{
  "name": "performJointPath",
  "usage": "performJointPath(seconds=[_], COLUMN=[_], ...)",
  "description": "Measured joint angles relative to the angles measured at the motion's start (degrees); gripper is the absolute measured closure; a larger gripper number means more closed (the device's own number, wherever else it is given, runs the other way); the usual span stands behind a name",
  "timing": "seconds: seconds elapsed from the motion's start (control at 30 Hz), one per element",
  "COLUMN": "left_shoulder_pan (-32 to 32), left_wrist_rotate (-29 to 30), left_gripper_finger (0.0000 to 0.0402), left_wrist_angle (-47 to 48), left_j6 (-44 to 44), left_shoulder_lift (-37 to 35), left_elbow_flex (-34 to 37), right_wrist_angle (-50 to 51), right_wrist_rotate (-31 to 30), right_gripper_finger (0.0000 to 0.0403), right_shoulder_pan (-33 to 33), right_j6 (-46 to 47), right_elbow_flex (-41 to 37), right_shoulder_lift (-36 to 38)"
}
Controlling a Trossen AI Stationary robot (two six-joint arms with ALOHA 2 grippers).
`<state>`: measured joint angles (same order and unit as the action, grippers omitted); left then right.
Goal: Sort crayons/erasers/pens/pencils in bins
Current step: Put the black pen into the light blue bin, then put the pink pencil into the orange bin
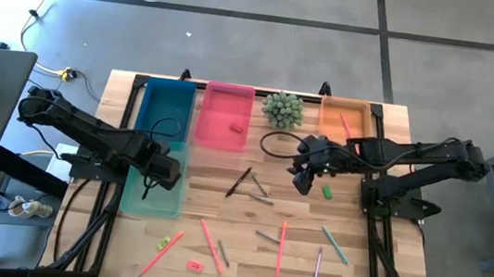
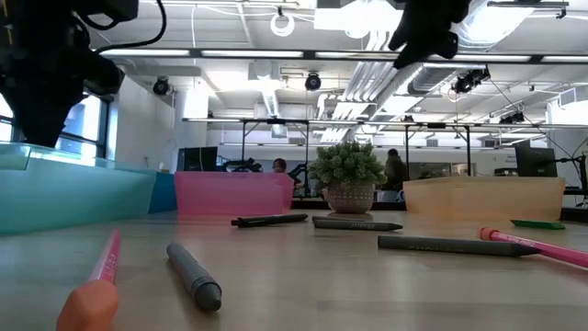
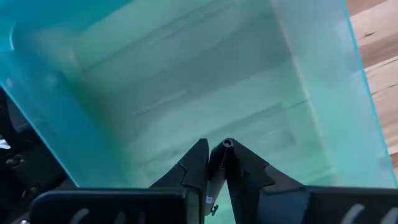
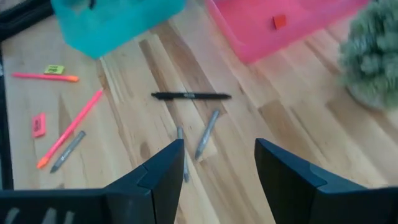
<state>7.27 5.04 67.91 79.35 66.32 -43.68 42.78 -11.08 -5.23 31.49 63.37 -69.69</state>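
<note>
Pinching a thin grey stick (image 3: 227,144) between nearly closed fingers, the left claw (image 1: 168,172) hangs over the pale teal bin (image 1: 147,211) at the counter's (image 1: 363,264) left side. The stick looks light and rigid with a round hollow-looking tip. I cannot tell if it is a pen or a crayon. It is smooth, so it would likely slip or pivot if gripped near an end; mid-shaft is the better hold.

The bin is translucent plastic, shallow, thin-walled, and looks empty inside. It probably slides easily if bumped.

The right claw (image 4: 217,168) is partly open with nothing in it, above the counter's middle, near a green eraser (image 1: 328,192). Erasers are chunky, rubbery blocks that should grip well across the short sides. A yellow eraser (image 1: 163,241) and a red-pink eraser (image 1: 194,265) lie near the front edge, and one red eraser (image 1: 237,128) sits in the pink bin (image 1: 229,90).

Loose on the wood:
- Salmon pencils (image 1: 280,248), a purple pencil (image 1: 317,266) and a green pencil (image 1: 335,244). They are long and very thin, lie flat and will likely roll, so pinch across the middle.
- A black pen (image 1: 238,182).
- Grey sticks (image 1: 266,237).

The blue bin (image 1: 167,83) and the orange bin (image 1: 344,103) are at the back, with a spiky green plant (image 1: 283,110) between the pink and orange bins.
</note>
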Motion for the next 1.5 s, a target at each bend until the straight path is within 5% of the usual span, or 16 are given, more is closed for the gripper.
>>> performJointPath(seconds=[0.7,1.03,1.5], left_shoulder_pan=[-0.2,-0.1,-0.5], left_wrist_rotate=[-2.7,1.0,10.6], left_gripper_finger=[0.0252,0.0258,0.0263], left_wrist_angle=[0.0,0.0,0.0], left_j6=[-1.0,-5.4,-21.3], left_shoulder_lift=[0.0,0.0,-0.2], left_elbow_flex=[-1.2,-9.8,-19.9], right_wrist_angle=[4.3,1.6,-15.1], right_wrist_rotate=[4.3,4.8,5.7], right_gripper_finger=[0.0214,0.0214,0.0215], right_shoulder_pan=[-0.2,-3.4,-9.6], right_j6=[22.4,28.1,33.2], right_elbow_flex=[-5.2,-5.2,-5.2], right_shoulder_lift=[0.0,0.0,0.0])
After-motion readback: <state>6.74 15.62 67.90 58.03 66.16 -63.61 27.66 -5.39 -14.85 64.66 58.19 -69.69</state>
